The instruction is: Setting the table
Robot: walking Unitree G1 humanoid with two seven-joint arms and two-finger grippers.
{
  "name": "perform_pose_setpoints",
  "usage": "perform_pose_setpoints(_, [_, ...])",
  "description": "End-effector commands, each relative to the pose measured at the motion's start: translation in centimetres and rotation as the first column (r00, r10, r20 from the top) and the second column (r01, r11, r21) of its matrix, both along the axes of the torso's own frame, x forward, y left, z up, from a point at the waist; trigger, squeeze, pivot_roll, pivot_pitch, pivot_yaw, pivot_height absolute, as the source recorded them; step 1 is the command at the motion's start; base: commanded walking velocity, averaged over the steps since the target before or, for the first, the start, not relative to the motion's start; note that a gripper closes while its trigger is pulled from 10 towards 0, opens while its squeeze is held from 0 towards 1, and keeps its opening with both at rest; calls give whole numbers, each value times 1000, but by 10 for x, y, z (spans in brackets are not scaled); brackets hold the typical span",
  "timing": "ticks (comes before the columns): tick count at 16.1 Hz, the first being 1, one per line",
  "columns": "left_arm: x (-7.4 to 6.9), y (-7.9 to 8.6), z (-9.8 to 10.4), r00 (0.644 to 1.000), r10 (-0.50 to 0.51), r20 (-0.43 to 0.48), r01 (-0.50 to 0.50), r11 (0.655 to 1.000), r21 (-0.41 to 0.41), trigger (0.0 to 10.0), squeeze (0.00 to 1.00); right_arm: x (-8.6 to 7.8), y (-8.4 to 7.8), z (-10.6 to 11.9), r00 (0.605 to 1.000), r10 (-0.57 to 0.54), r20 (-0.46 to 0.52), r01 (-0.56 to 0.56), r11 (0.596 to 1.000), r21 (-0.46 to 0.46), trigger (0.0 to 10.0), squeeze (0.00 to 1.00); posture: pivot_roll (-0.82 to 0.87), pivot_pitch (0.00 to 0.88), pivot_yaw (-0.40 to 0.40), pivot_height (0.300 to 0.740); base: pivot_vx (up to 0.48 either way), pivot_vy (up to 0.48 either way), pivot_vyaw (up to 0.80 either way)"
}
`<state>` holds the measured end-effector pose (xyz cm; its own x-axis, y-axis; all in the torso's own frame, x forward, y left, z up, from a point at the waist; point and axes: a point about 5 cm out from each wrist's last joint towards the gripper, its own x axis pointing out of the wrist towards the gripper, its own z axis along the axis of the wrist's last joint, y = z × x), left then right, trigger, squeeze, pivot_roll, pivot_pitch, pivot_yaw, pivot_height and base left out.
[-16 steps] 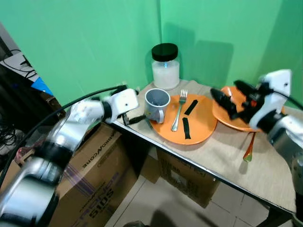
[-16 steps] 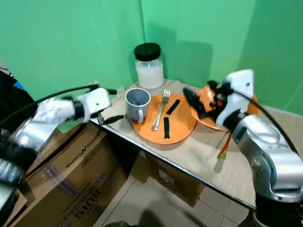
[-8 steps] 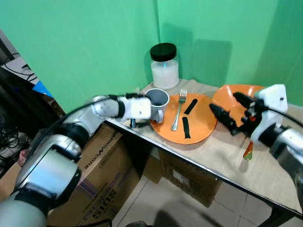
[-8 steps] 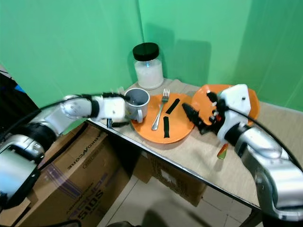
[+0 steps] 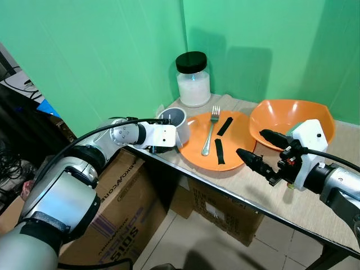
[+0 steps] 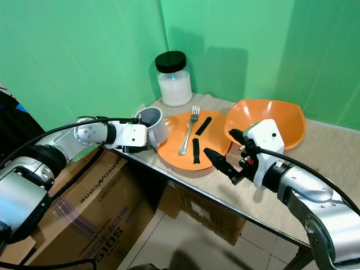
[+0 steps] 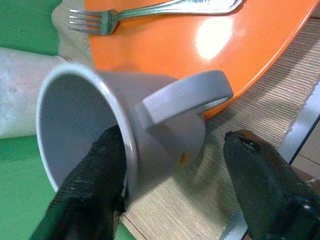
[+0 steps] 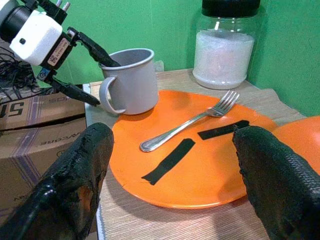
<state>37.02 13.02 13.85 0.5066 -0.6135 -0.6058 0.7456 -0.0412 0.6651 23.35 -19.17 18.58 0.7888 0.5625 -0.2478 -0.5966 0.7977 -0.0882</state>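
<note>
A grey mug (image 5: pixel 176 122) stands tipped at the table's left corner, against the rim of an orange plate (image 5: pixel 241 133). My left gripper (image 5: pixel 170 134) is open astride the mug's wall: one finger (image 7: pixel 95 185) reaches inside the rim, the other finger (image 7: pixel 260 185) sits outside by the handle with a gap. On the plate lie a fork (image 5: pixel 211 131) and two black strips. An orange bowl (image 5: pixel 292 118) stands to its right. My right gripper (image 5: pixel 250 142) hovers open over the plate's near right edge, holding nothing.
A glass jar (image 5: pixel 193 81) with a black lid and white contents stands behind the mug by the green wall. A woven beige mat (image 5: pixel 264 197) covers the table. Cardboard boxes (image 5: pixel 115 202) sit on the floor under the table's left edge.
My left gripper has closed in on the mug and put one finger inside it; the mug has tipped and slid left. My right gripper has drawn back from the bowl toward the table's front.
</note>
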Motion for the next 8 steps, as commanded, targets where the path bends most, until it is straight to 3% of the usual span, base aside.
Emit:
perform_pose_setpoints(1, [2,7,3,1000,13,3,-13,1000,27,0,0,2,6,-2,1000,18,-6,-18,1000,-1,10000,0,-51,0,215,740,0,0,0])
perform_pose_setpoints(8, [5,15,5,998,51,44,-53,998,44,0,0,9,7,-1,1000,-13,11,13,1000,-9,10000,0,-48,0,207,740,0,0,0])
